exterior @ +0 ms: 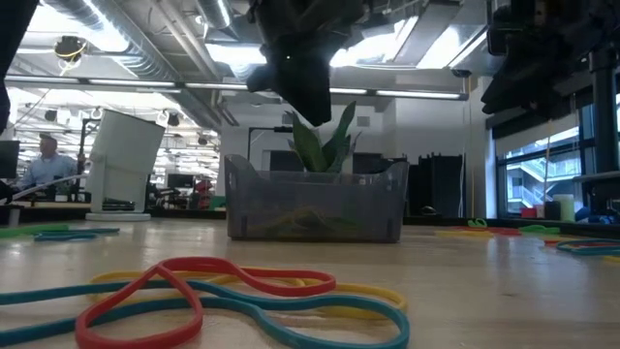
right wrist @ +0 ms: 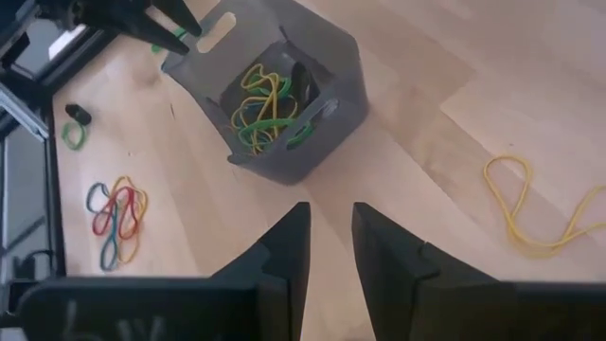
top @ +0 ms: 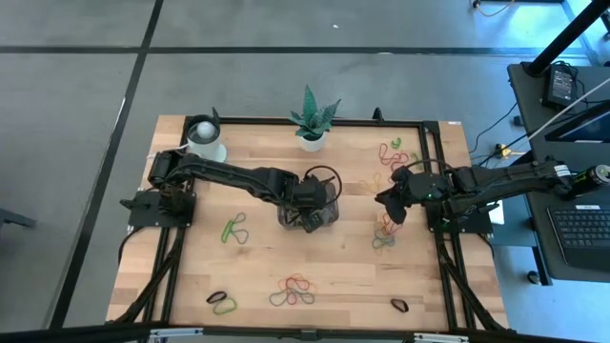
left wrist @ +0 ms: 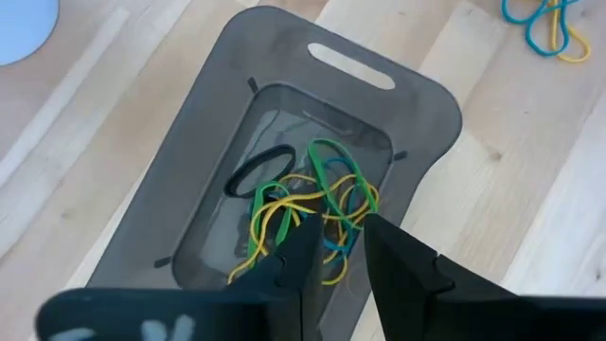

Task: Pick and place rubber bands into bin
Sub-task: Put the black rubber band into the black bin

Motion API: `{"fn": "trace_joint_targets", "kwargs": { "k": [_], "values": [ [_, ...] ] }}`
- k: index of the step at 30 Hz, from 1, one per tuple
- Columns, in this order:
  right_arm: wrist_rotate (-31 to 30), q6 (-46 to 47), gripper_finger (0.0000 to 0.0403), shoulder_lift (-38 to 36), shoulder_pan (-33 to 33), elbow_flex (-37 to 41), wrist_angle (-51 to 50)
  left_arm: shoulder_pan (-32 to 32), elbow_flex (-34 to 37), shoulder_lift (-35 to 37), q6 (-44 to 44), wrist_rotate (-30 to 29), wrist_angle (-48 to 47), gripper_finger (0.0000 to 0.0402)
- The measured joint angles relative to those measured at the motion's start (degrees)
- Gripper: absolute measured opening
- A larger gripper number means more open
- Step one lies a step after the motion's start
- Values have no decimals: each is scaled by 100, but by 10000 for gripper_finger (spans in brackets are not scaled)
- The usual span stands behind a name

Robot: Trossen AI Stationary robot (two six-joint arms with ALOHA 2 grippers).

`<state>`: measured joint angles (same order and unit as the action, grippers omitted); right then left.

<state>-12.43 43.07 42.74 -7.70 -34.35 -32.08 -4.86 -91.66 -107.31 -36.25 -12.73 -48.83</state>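
Note:
The dark grey bin [top: 329, 211] stands at the table's middle and holds green, yellow, black and teal rubber bands [left wrist: 317, 204]. My left gripper [left wrist: 341, 248] hangs just above the bin, pointing down, its fingers a narrow gap apart and empty; it also shows in the high view [top: 310, 211]. My right gripper [right wrist: 330, 242] hovers to the bin's right over bare wood [top: 391, 210], its fingers a narrow gap apart and empty. A yellow band [right wrist: 530, 213] lies near it. More bands lie flat on the table: a green one [top: 233, 229], a mixed cluster [top: 294, 291] and some at the far right [top: 391, 152].
A potted plant [top: 313, 119] and a white cup [top: 203, 138] stand at the far edge. Black frame rails [top: 434, 171] run along the table's sides. Black and green bands [top: 221, 303] and a black one [top: 398, 305] lie near the front edge. A person [exterior: 44, 165] sits far behind.

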Motion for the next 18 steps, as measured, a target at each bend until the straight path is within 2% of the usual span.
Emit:
{"fn": "trace_joint_targets", "kwargs": {
  "k": [4, 8, 12, 18],
  "values": [
    [0, -305, 85, 0, 0, 0, 1, -18, 0, 0, 13, 203, -325, 62],
    [0, -288, 85, 0, 2, 0, 2, -275, 19, 2, 498, 213, -677, 34],
    [0, -311, 85, 0, 2, 0, 3, -544, 232, 53, 985, 196, -446, 4],
    [-50, -326, 85, 2, 1, 0, 14, -676, 900, 463, 1137, 30, -67, 1]
  ]
}}
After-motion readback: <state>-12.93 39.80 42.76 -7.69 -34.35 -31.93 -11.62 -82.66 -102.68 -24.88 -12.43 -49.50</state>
